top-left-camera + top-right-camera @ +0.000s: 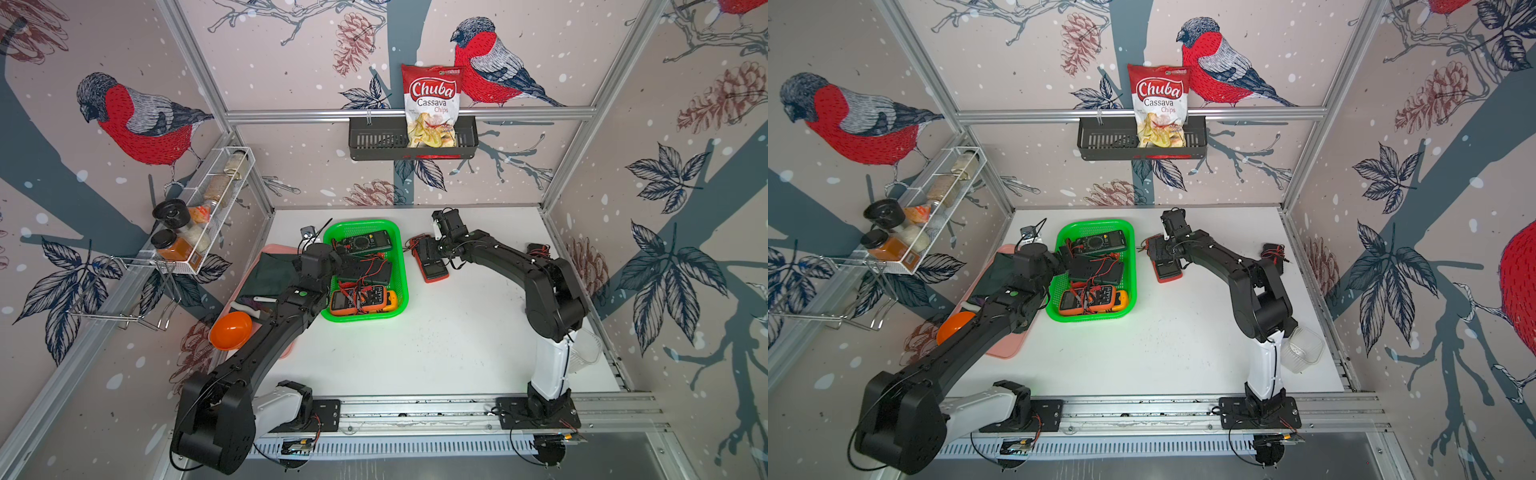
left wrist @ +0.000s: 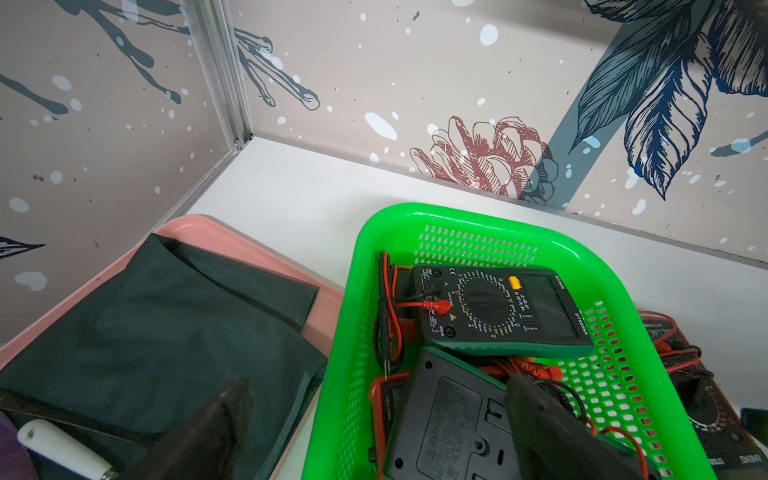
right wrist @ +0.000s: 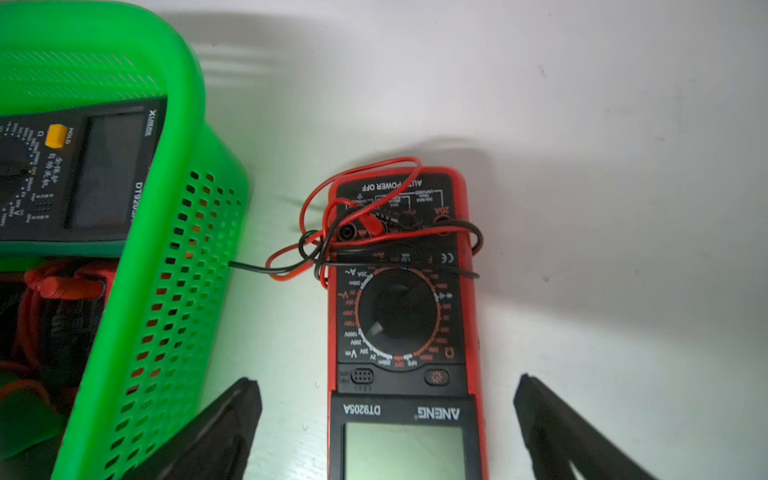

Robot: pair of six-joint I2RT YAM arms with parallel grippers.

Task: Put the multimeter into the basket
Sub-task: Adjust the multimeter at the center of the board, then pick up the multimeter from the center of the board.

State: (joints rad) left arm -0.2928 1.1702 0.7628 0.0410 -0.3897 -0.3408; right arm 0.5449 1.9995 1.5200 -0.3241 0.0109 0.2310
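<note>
red multimeter: not in yet. It's laid flat and face up on the white table, at the basket's 3 o'clock in both top views, just beside it.
leads: red and black, bunched up over the socket end of the red multimeter. One black strand is run out toward the basket wall.
basket: bright green, parked toward the table's 11 o'clock. It's already loaded with at least four other meters.
basket contents: dark green meter face up at the 12 o'clock end, face-down meter in the middle, orange and yellow meters at the 6 o'clock end.
right claw: spread wide, one finger kept either side of the red multimeter's screen end. Nothing is pinched.
left claw: spread wide too, nothing gripped. One finger is hung over the face-down meter, the other over the dark cloth.
pink tray: sat at the basket's 9 o'clock, with the dark cloth piled on it.
</note>
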